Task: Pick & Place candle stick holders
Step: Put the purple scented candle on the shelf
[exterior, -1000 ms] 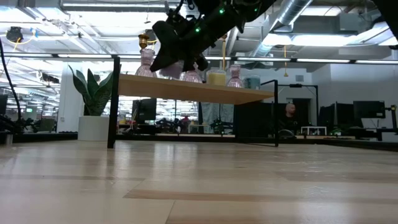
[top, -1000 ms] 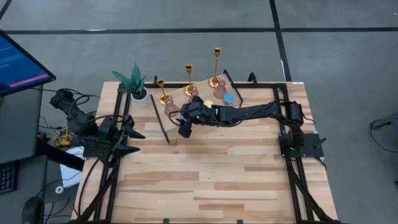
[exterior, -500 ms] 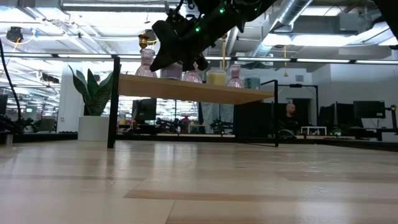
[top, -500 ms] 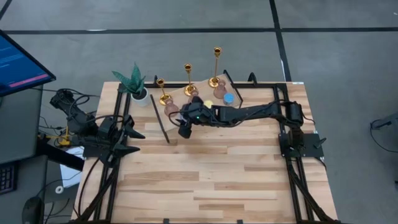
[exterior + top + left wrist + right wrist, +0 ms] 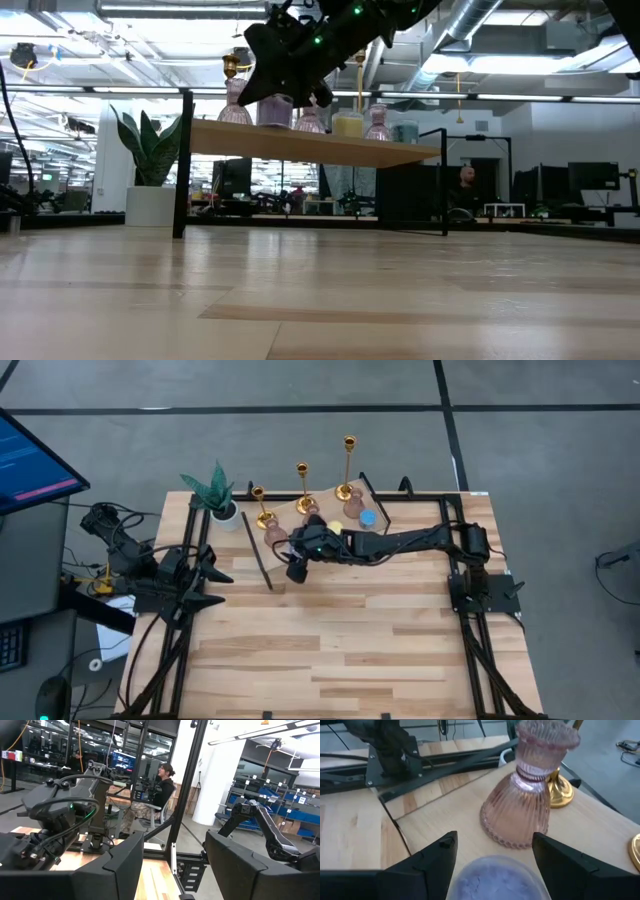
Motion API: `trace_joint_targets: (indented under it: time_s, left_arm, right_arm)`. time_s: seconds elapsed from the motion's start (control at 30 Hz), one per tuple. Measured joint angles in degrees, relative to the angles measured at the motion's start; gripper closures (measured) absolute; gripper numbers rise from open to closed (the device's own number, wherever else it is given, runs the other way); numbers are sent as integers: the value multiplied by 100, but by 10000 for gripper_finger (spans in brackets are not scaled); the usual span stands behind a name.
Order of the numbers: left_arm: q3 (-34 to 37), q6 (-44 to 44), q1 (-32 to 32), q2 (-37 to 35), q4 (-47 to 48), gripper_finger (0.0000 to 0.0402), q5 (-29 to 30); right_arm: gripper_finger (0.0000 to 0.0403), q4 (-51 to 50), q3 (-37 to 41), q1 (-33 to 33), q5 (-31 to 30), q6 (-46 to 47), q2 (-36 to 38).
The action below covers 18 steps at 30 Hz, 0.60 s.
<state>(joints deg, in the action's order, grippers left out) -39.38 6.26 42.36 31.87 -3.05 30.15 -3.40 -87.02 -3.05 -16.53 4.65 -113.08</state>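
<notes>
Three gold candlesticks (image 5: 263,510) (image 5: 304,485) (image 5: 348,465) and the pink holders stand by their bases on a raised wooden shelf (image 5: 300,145) at the table's far side. My right gripper (image 5: 297,565) hangs over the shelf's near edge, open. Its fingers stand on either side of the top of one purple candle jar, which stands on the shelf (image 5: 275,110). A pink holder (image 5: 525,805) stands just beyond it, beside a gold base (image 5: 560,790). My left gripper (image 5: 215,585) waits at the table's left edge, open and empty (image 5: 175,865). My right gripper comes slanting down from the table's right side over the candle jar's rim (image 5: 470,875). I cannot tell whether its fingers touch the rim. The jar stands upright with its base on the shelf.
A potted plant (image 5: 218,495) stands at the shelf's left end. A yellow light (image 5: 335,527) and a blue light (image 5: 368,517) sit on the shelf's right part. The shelf's black legs (image 5: 185,165) stand on the table. People sit in the room beyond (image 5: 162,785).
My right gripper has risen a little above the shelf. The purple candle jar under it has stayed standing on the shelf and shows more fully below the fingers.
</notes>
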Motion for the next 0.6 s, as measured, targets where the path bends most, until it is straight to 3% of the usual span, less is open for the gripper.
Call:
trace_joint_targets:
  time_s: [0.37,0.6]
  left_arm:
    - [0,2,-1,-1,0,187,0]
    - [0,2,0,0,0,187,0]
  right_arm:
    - [154,125,-289,15,-23,-313,0]
    - [154,-1171,-1127,86,-60,-441,77]
